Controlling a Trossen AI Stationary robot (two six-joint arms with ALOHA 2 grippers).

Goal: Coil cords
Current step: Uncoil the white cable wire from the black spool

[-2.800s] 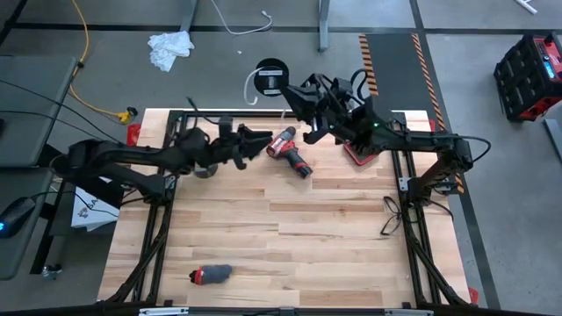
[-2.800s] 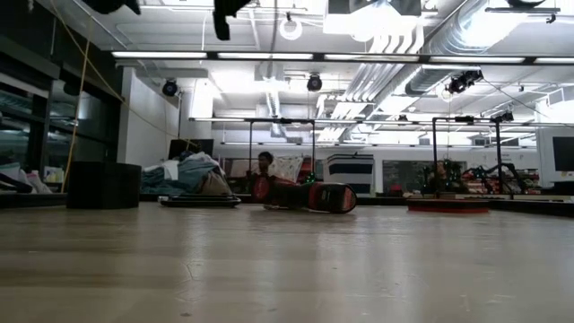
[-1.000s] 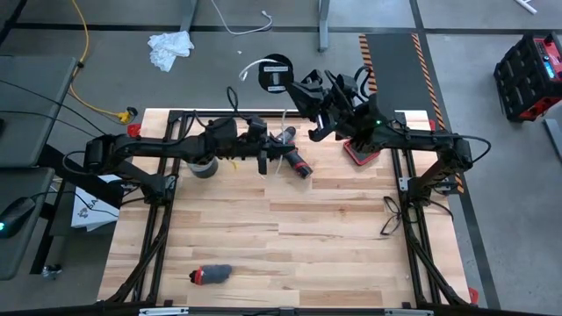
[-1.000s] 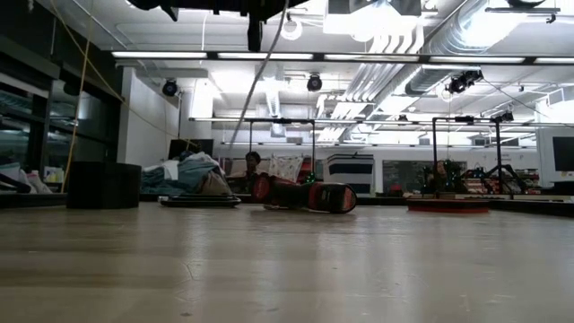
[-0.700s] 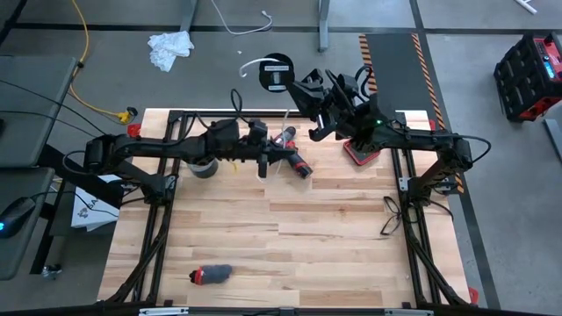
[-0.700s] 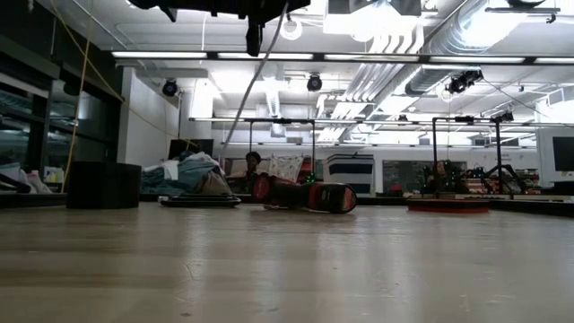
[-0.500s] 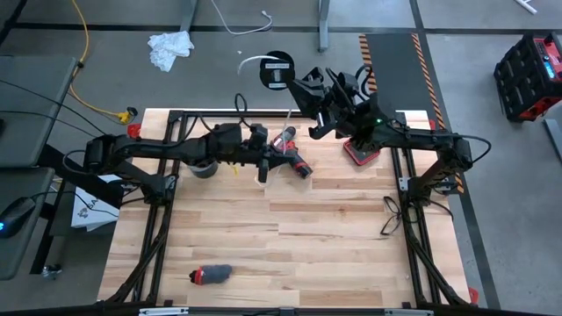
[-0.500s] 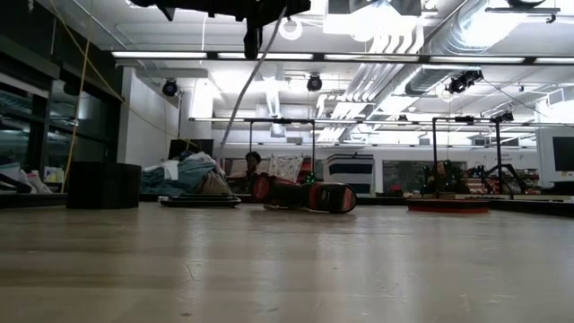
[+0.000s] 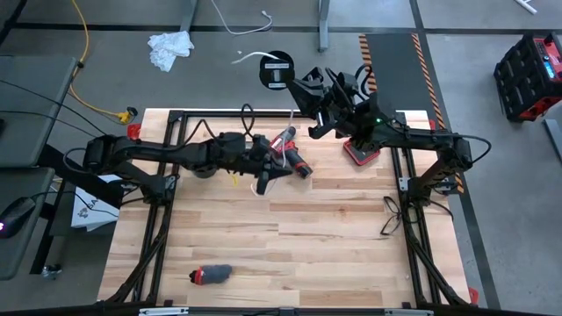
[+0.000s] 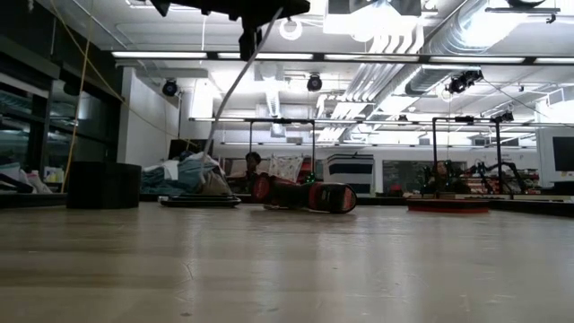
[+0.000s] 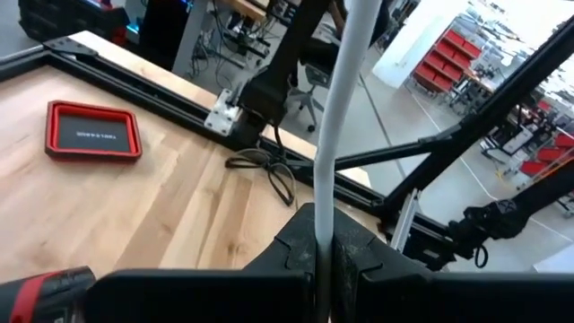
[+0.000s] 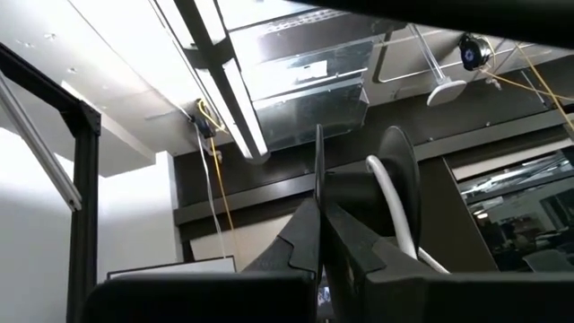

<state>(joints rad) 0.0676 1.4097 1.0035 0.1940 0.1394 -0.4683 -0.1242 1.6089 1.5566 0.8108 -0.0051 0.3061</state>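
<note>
Over the wooden table [image 9: 290, 237], your left gripper [image 9: 266, 174] pinches the white cable [image 11: 339, 108] mid-run while your right gripper [image 9: 303, 92], raised beyond the far edge, clamps its black disc [image 9: 277, 73]; next, probably wind a loop.

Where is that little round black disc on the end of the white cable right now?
In the high view the black disc is held up by the right gripper, past the table's far edge, above the grey floor, just beyond the red drill.
</note>
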